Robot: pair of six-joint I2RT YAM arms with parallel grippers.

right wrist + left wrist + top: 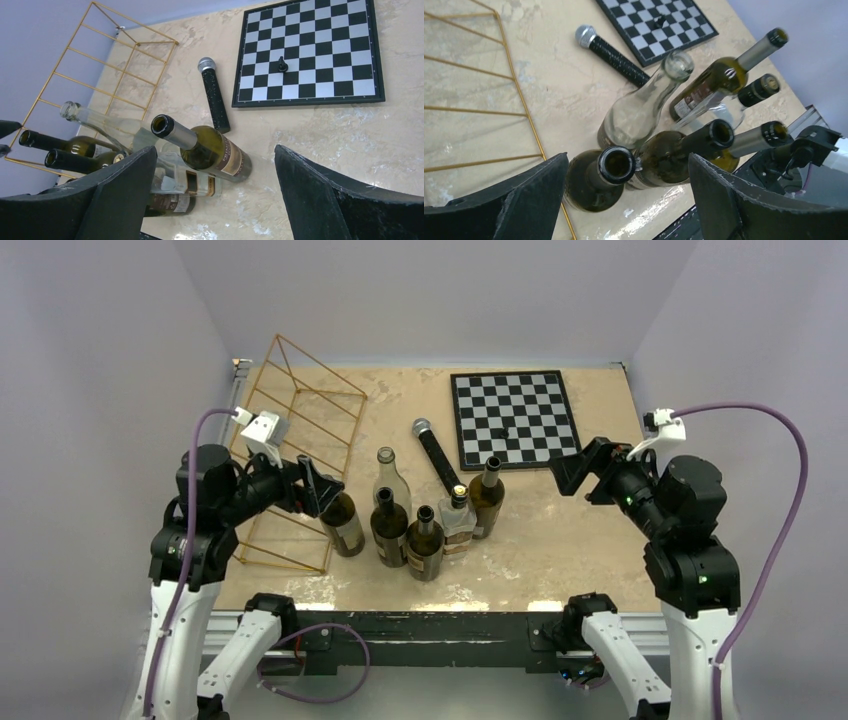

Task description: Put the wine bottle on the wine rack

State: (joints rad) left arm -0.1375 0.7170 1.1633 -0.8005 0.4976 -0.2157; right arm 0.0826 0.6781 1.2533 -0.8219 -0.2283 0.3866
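Roughly at the start: nothing is racked yet.

- Dark wine bottle stands upright on the table, at the 9 o'clock end of the cluster of other bottles. All of them are upright and none has been lifted.
- Wine rack sits just beside the bottle, running from its 9 to its 11 o'clock. No bottle lies on its gold bars.
- Left gripper comes in from 9 o'clock at neck height, jaws spread wide. In the wrist view the bottle's open mouth sits between the two fingers, nearer the left one. No pad is seen touching the glass, so I judge it bracketed, not grasped.
- Right gripper hangs at 3 o'clock of the cluster, well apart from it, fingers wide and holding nothing.
- Microphone lies at 12 o'clock of the cluster, with the chessboard at 1 o'clock.

Left to do: close on the neck, lift, tip the bottle flat and lay it on the rack.
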